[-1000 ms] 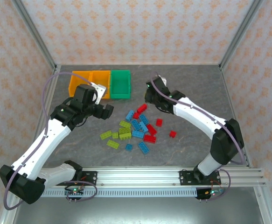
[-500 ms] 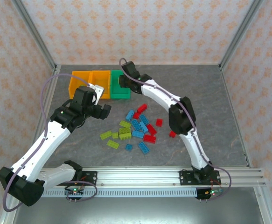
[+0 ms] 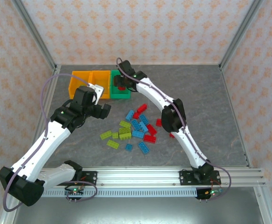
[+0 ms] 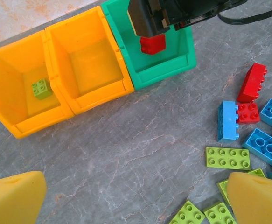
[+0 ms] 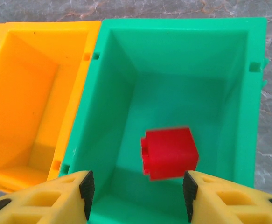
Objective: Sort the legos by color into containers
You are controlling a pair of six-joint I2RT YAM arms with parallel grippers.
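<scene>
The right arm (image 3: 150, 91) has swung from the loose pile to the green bin (image 5: 108, 121); its jaws have parted, releasing a red brick (image 5: 169, 152) there.

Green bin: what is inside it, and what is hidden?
One red brick, below the right gripper, its jaws open. The floor of the green bin beneath that brick and behind the fingertips is covered.

Two white-and-black robot arms, one stretched long, one bent

The right arm (image 3: 149, 91) extends far forward and across to its own left. The black two-finger right gripper (image 3: 121, 83) points down, its yellow foam-padded fingers (image 5: 56, 200) parted. Left of that hand and nearer the bases, the bent left arm (image 3: 47, 135) carries the left gripper (image 3: 105, 110), its yellow pads (image 4: 14, 196) spread wide.
</scene>
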